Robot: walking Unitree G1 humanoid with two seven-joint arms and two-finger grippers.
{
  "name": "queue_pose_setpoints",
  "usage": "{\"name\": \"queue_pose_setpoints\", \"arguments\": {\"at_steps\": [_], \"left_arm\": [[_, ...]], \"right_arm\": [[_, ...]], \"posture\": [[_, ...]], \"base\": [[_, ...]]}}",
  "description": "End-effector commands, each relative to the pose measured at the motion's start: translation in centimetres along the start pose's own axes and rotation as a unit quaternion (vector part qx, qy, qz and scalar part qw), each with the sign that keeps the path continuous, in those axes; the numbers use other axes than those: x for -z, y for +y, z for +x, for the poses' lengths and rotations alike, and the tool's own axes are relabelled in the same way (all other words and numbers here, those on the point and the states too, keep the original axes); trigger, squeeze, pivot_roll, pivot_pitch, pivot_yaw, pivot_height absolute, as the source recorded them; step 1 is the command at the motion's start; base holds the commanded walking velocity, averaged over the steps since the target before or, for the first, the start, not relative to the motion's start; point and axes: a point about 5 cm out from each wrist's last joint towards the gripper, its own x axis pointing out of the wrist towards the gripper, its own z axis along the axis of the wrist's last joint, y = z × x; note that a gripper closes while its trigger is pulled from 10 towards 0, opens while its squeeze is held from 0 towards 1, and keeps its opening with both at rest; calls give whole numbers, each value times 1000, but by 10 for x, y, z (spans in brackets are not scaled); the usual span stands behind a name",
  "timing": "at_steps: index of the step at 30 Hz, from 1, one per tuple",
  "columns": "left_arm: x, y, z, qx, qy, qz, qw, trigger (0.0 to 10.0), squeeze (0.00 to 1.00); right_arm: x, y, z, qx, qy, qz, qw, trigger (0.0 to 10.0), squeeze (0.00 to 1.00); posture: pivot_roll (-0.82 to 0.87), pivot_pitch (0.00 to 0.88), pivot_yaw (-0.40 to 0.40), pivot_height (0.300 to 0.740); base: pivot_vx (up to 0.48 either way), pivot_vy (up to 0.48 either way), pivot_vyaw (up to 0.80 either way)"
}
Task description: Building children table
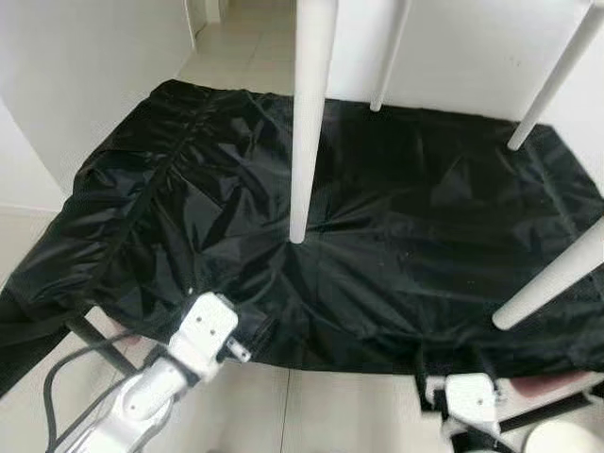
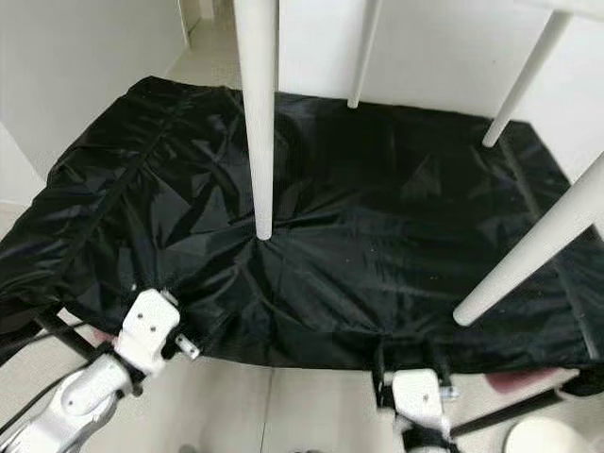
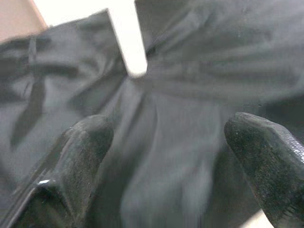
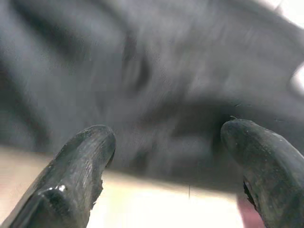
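Note:
A black cloth (image 1: 406, 236) lies spread wide over a low surface. Several white table legs stand on it; the nearest leg (image 1: 310, 123) meets the cloth where it puckers, and another leg (image 1: 557, 278) slants off to the right. My left gripper (image 3: 171, 156) is open at the cloth's near edge, left of centre, facing the nearest leg (image 3: 128, 38). Its white wrist (image 1: 203, 330) sits just below that edge. My right gripper (image 4: 166, 161) is open at the near edge further right, above its wrist (image 1: 472, 396). Nothing is between either pair of fingers.
Pale tiled floor (image 1: 311, 406) runs along the near side. White walls (image 1: 85, 75) close the left and back, with a passage (image 1: 245, 42) leading away. A black rod (image 1: 99, 344) sticks out under the cloth at left. A pink object (image 1: 547, 382) and a white round thing (image 1: 566, 439) lie at bottom right.

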Motion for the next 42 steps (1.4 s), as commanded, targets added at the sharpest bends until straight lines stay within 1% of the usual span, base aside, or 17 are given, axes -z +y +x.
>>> {"name": "queue_pose_setpoints", "arguments": {"at_steps": [1, 8, 13, 15, 19, 23, 25, 29, 30, 31, 34, 35, 36, 37, 38, 39, 42], "left_arm": [[8, -1, -6, -6, 6, 8, 1000, 10000, 0], [18, -1, -14, -16, 14, 24, 999, 10000, 0], [44, -3, -31, -20, 62, 14, 998, 10000, 0], [62, -5, -41, -25, 94, 11, 995, 10000, 0], [68, -5, -45, -27, 104, 10, 994, 10000, 0], [95, -12, -60, -46, 158, -23, 986, 10000, 0], [95, -12, -60, -46, 158, -23, 986, 10000, 0], [122, -17, -74, -75, 227, -53, 970, 10000, 0], [122, -17, -74, -75, 227, -53, 970, 10000, 0], [134, -18, -79, -93, 259, -74, 959, 10000, 0], [165, -26, -94, -147, 361, -158, 907, 10000, 0], [165, -26, -94, -147, 361, -158, 907, 10000, 0], [171, -29, -98, -158, 393, -170, 890, 10000, 0], [171, -29, -98, -158, 393, -170, 890, 10000, 0], [177, -32, -101, -171, 420, -184, 872, 10000, 0], [177, -32, -101, -171, 420, -184, 872, 10000, 0], [185, -37, -106, -193, 465, -202, 840, 10000, 0]], "right_arm": [[6, 0, -2, -13, 10, -2, 1000, 10000, 0], [9, -2, -2, -26, 1, -21, 999, 10000, 0], [24, -2, -9, -46, 28, -29, 998, 10000, 0], [39, 0, -13, -59, 63, -22, 996, 10000, 0], [44, 0, -15, -62, 76, -19, 995, 10000, 0], [76, 2, -25, -52, 180, 9, 982, 10000, 0], [76, 2, -25, -52, 180, 9, 982, 10000, 0], [97, 6, -32, -37, 269, 37, 962, 10000, 0], [97, 6, -32, -37, 269, 37, 962, 10000, 0], [102, 7, -32, -33, 294, 51, 954, 10000, 0], [113, 8, -32, -1, 360, 96, 928, 10000, 0], [113, 8, -32, -1, 360, 96, 928, 10000, 0], [115, 9, -32, 1, 374, 110, 921, 10000, 0], [115, 9, -32, 1, 374, 110, 921, 10000, 0], [117, 11, -33, 1, 391, 111, 914, 10000, 0], [117, 11, -33, 1, 391, 111, 914, 10000, 0], [122, 15, -36, 3, 426, 120, 897, 10000, 0]], "posture": [[7, 73, -46, 740], [10, 56, -52, 740], [11, 52, -51, 740], [11, 52, -51, 740], [11, 52, -51, 740], [9, 45, -55, 740], [9, 45, -55, 740], [14, 41, -57, 740], [14, 41, -57, 740], [14, 41, -57, 740], [22, 23, -62, 740], [22, 23, -62, 740], [22, 23, -59, 740], [22, 23, -59, 740], [17, 19, -57, 740], [17, 19, -57, 740], [17, 15, -56, 740]], "base": [[0, 0, 0], [0, 0, 0], [0, 0, 0], [0, 0, 0], [0, 0, 0], [0, 0, 0], [0, 0, 0], [0, 0, 0], [0, 0, 0], [0, 0, 0], [0, 0, 0], [0, 0, 0], [0, 0, 0], [0, 0, 0], [0, 0, 0], [0, 0, 0], [0, 0, 0]]}}
